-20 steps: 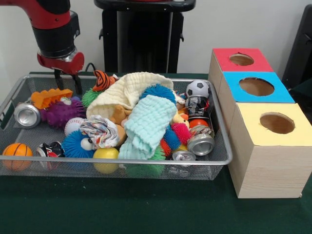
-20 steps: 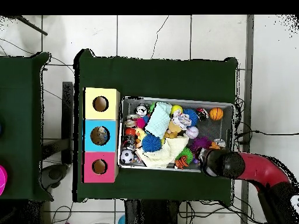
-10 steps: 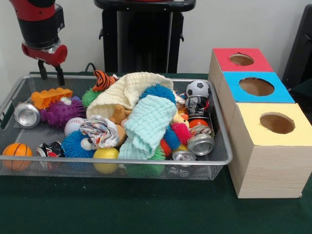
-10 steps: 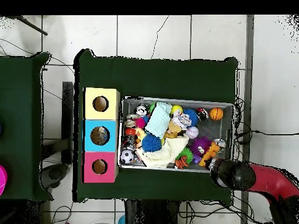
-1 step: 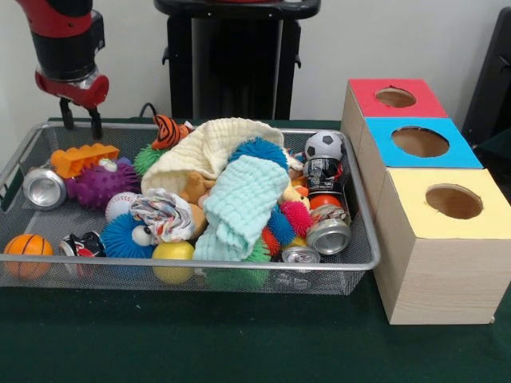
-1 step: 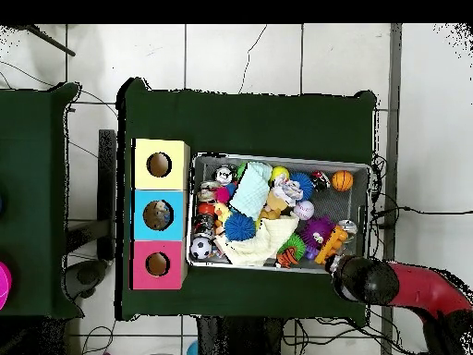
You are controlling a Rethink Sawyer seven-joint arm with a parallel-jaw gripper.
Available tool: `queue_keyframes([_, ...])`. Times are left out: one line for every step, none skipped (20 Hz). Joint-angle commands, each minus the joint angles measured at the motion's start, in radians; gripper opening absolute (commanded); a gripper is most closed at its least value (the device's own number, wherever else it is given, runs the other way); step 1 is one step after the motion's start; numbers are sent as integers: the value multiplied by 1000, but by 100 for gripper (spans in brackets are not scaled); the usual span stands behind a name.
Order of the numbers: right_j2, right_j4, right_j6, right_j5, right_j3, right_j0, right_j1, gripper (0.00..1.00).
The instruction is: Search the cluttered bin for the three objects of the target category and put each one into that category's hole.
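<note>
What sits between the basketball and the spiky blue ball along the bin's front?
In the front view, a crushed can lies between the basketball and the spiky blue ball.

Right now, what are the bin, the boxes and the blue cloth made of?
The bin looks like metal wire mesh: silvery, and you can see through it. The boxes look like pale wood with visible grain and matte painted tops. The blue cloth looks like soft knitted or waffle-weave fabric, bumpy and draped.

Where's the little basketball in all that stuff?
In the front view the orange basketball sits in the bin's near left corner, beside a crushed can. In the overhead view it lies in the bin's upper right corner.
</note>
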Motion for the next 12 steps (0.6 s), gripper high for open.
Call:
queue_keyframes([-62, -91, 62, -120, -108, 40, 172, 100])
queue_keyframes([-64, -86, 53, -121, -117, 38, 181, 100])
queue_keyframes([-68, -82, 47, -122, -122, 41, 184, 100])
queue_keyframes([-72, -79, 45, -125, -126, 44, 188, 100])
queue_keyframes([-78, -78, 45, -131, -130, 48, 195, 100])
queue_keyframes([-85, -79, 47, -140, -140, 52, 209, 100])
queue_keyframes([-91, -80, 49, -150, -151, 56, 224, 100])
queue_keyframes([-96, -85, 51, -161, -167, 59, 244, 100])
queue_keyframes([-100, -92, 54, -172, -187, 61, 267, 100])
queue_keyframes([-105, -101, 57, -185, -211, 64, 291, 100])
queue_keyframes([-109, -109, 61, -198, -231, 65, 311, 100])
queue_keyframes([-114, -117, 63, -209, -249, 67, 330, 100])
